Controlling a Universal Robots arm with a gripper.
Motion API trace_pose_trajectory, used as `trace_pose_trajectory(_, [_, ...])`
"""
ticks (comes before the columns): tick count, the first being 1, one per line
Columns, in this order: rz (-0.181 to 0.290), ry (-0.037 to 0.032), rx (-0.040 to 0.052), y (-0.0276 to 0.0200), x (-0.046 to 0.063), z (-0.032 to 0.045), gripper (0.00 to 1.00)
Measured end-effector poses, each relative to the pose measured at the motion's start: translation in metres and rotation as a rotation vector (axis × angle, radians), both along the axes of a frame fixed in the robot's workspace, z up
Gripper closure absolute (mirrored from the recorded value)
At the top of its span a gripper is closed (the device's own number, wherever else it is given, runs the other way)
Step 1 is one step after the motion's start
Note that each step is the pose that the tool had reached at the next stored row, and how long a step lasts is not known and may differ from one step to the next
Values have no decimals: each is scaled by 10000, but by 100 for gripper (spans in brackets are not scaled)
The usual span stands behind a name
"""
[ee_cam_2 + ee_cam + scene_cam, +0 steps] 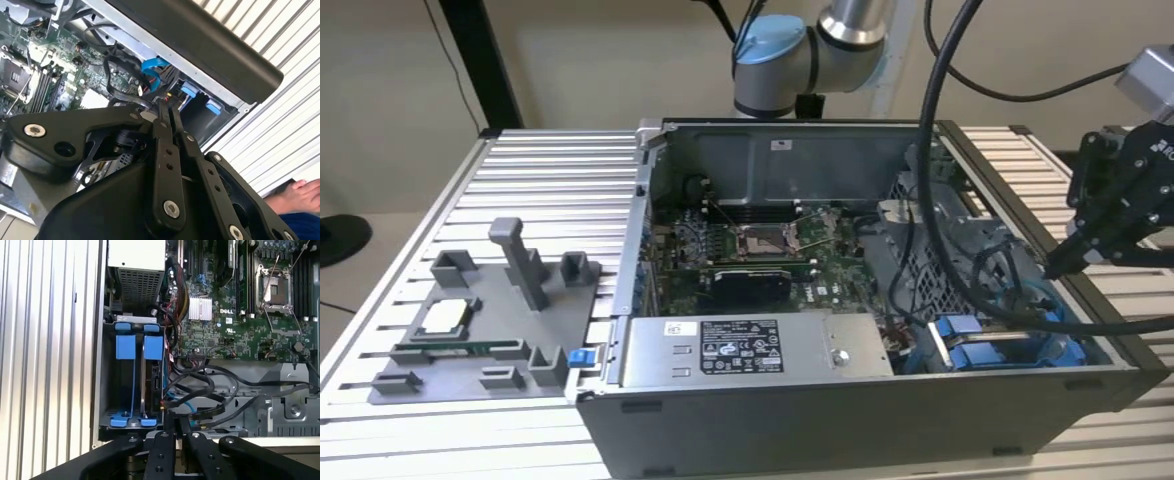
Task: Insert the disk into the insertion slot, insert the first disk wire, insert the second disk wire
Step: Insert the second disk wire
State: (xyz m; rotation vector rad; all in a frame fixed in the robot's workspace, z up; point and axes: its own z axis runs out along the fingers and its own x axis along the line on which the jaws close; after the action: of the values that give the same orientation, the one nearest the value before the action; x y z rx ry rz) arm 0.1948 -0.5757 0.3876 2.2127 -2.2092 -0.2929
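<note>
Because the gripper (pixel 175 419) hangs close over the near end of the insertion slot (pixel 107 390), its two black fingers lying side by side with barely a slit between them, it looks set for fine work on a connector rather than on the disk. A black wire (pixel 212 411) runs right up to the tips, but whether it is pinched there cannot be made out. The disk (pixel 154 382) already stands on edge in the slot, clipped in its blue carrier (pixel 153 347), beside a second blue carrier (pixel 125 347) that looks empty. Its near end faces the loose loops of wire, probably so that the plugs can reach it. Beyond lie the motherboard (pixel 240 325) and the power-supply box (pixel 137 260). The computer case (pixel 854 420) lies on its side on the slatted table (pixel 547 180) with the panel off, which lets the arm come in from above.
</note>
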Motion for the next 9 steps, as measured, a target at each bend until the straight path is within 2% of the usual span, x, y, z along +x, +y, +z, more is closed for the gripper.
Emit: trace_pose_trajectory(9, [0,18,-2,9,-247,3,100])
